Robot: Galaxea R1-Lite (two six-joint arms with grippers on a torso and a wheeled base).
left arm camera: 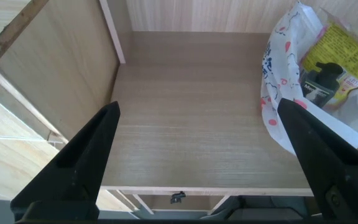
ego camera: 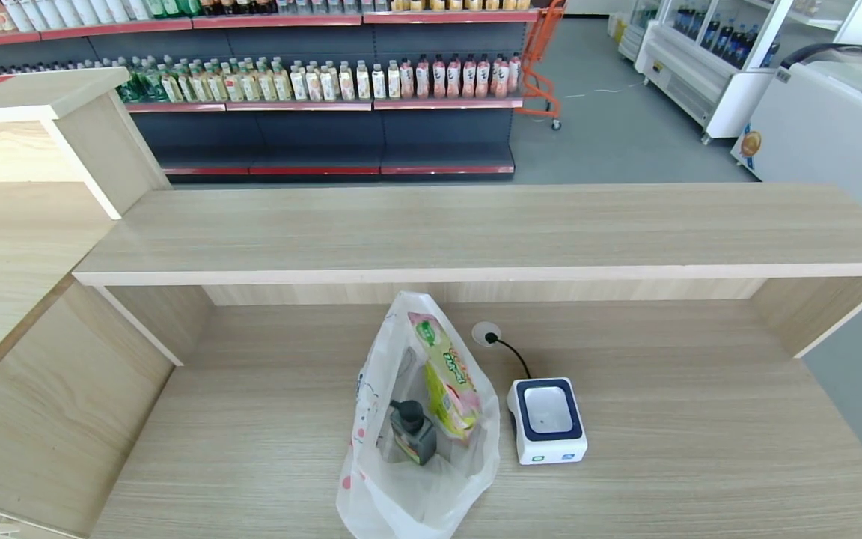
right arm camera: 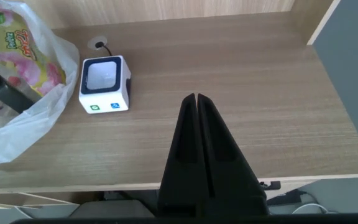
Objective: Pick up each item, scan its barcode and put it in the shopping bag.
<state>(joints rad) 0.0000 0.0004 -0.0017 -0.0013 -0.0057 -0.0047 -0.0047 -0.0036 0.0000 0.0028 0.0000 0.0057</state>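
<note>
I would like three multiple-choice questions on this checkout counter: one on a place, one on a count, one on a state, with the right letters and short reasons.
1. Where is the scanner? A. inside the shopping bag B. on the counter, right of the bag C. on top of the bag
2. How many items are in the bag? A. none B. five C. two
3. How are the grippers? A. left gripper open, right gripper shut B. both open C. both shut
1 B: it stands on the counter beside the bag, not in it.
2 C: a snack packet and a pump bottle.
3 A: left fingers spread, right fingers pressed together.
</note>
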